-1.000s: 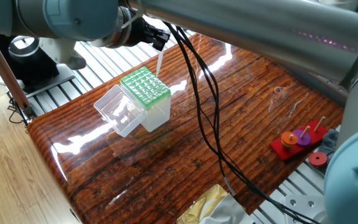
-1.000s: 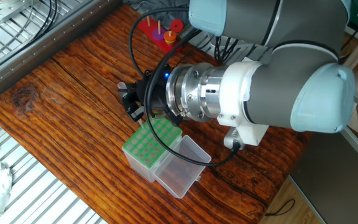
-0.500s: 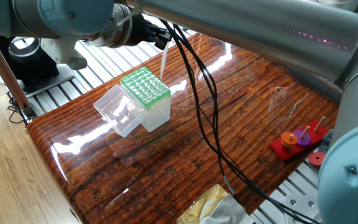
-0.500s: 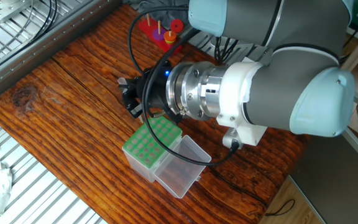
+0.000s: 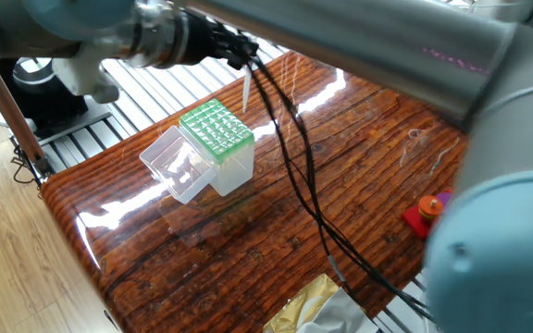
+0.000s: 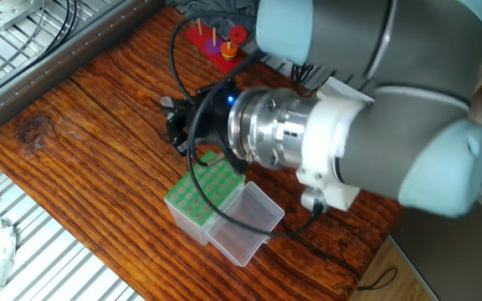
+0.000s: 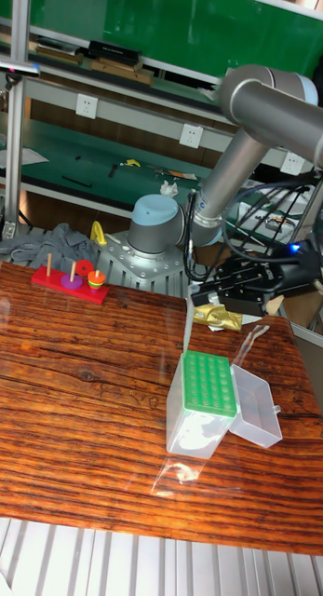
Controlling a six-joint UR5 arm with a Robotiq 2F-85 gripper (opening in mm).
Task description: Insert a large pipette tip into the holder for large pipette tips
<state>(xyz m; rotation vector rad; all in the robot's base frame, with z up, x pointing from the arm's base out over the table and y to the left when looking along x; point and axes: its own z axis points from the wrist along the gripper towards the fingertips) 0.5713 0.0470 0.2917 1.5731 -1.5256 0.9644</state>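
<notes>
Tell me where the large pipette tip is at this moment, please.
In one fixed view the large pipette tip hangs from the hand, in the air above the far corner of the green-topped holder, not yet in a hole.

The arm (image 6: 408,142) has pale blue-grey joint caps and grey tubes, with a polished silver wrist ring (image 6: 266,138). Black cables (image 5: 290,157) loop from the black gripper (image 6: 178,125). A blue light (image 6: 231,101) glows.
</notes>
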